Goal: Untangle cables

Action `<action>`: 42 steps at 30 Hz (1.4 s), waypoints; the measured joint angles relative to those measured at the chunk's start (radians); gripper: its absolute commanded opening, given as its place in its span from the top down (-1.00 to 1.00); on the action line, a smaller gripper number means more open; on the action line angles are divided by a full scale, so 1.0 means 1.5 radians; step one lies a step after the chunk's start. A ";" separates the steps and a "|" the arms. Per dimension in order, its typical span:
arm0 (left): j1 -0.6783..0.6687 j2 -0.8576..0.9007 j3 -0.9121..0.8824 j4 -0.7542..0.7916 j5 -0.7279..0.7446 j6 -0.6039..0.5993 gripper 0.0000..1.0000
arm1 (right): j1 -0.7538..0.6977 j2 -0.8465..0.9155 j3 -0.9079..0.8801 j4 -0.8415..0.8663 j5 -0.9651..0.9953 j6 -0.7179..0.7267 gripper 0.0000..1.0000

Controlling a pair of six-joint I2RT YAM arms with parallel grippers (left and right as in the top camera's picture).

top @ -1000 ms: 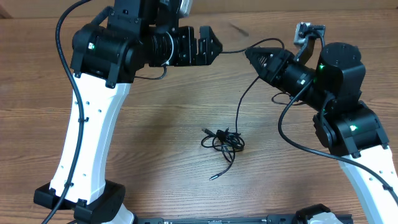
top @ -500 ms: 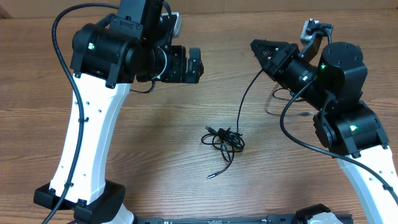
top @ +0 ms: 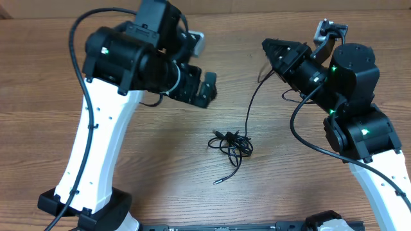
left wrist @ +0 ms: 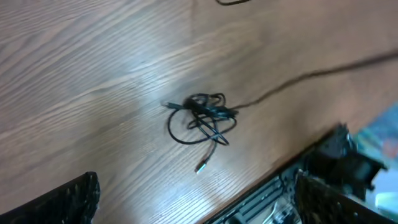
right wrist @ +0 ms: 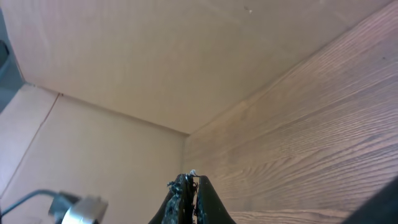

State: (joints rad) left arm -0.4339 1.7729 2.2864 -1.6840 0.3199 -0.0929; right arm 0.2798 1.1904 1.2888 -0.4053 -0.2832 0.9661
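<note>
A thin black cable (top: 230,142) lies on the wooden surface (top: 160,167), about midway between the two arms, bunched into a small knot of overlapping loops. One loose end (top: 218,181) trails out of the knot toward the near edge and finishes in a little plug lying flat on the wood. Another strand (top: 249,102) leaves the right side of the knot and climbs off the surface in a gentle curve up to the right hand (top: 264,45). That hand is held high over the far right part of the surface, its tips pointing toward the left arm. It is clenched: its own camera shows the two fingers (right wrist: 205,202) pressed together to a point. From overhead the strand runs right to that point, so the hand is grasping the cable. The strand bends rather than being pulled straight. The left hand (top: 207,88) hovers to the upper left of the knot, well apart from it and touching nothing. It is released: in its wrist camera the two fingers (left wrist: 65,199) sit at opposite bottom corners with bare wood between them. The knot (left wrist: 202,118) sits in the middle of that view, the loose end (left wrist: 200,167) just below it and the lifted strand running off to the upper right. Behind the right hand stands a plain cardboard wall (right wrist: 155,62).
</note>
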 measured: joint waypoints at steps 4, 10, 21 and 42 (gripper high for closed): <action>-0.021 0.000 0.000 0.005 -0.001 0.031 -0.99 | 0.000 0.000 0.000 0.000 0.012 0.011 0.93; -0.024 0.000 0.000 0.022 -0.019 0.032 -0.99 | -0.001 0.000 0.000 0.000 0.020 0.019 0.93; -0.033 0.000 0.000 -0.001 -0.007 0.030 -1.00 | -0.001 0.000 0.000 0.013 0.027 0.019 0.93; -0.042 -0.004 -0.124 0.083 -0.019 0.043 -1.00 | -0.080 0.000 0.000 -0.026 0.068 0.024 0.93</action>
State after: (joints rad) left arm -0.4973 1.7664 2.0998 -1.5600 0.2909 -0.0277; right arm 0.1593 1.1904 1.2888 -0.4446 -0.1818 1.0016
